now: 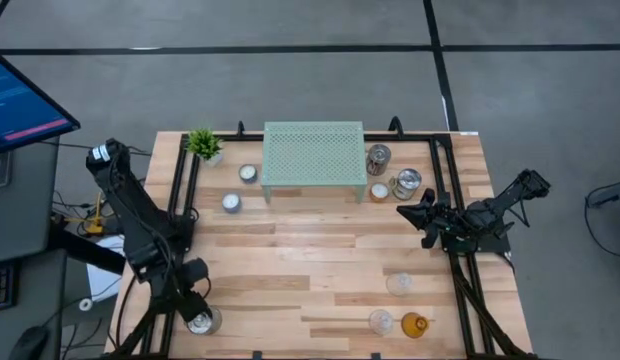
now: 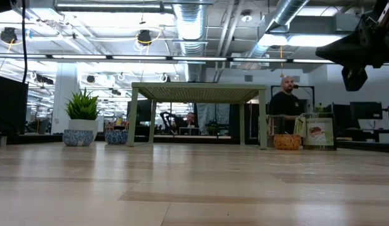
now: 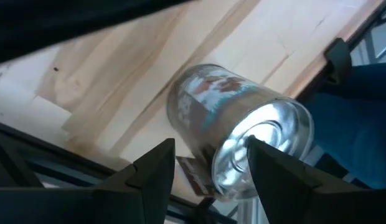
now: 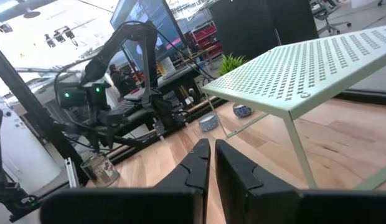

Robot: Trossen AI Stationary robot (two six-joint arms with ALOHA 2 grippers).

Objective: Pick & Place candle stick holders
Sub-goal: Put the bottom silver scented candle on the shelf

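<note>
Silvery jar [image 3: 240, 134] stands upright between left hand [image 3: 208, 171] fingers.

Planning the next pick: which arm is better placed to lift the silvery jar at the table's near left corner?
Left. Its gripper already has open fingers on either side of the jar; the right gripper hangs shut across the table.

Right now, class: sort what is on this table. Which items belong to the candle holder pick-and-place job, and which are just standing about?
Belongs to the job:
- silvery jar, between the open left hand fingers
- two silvery jars by the stand
- orange tealight cup
- two blue-and-white tealight cups
- clear glass cups
- amber cup

Just standing about:
- green mesh stand
- potted plant
</note>
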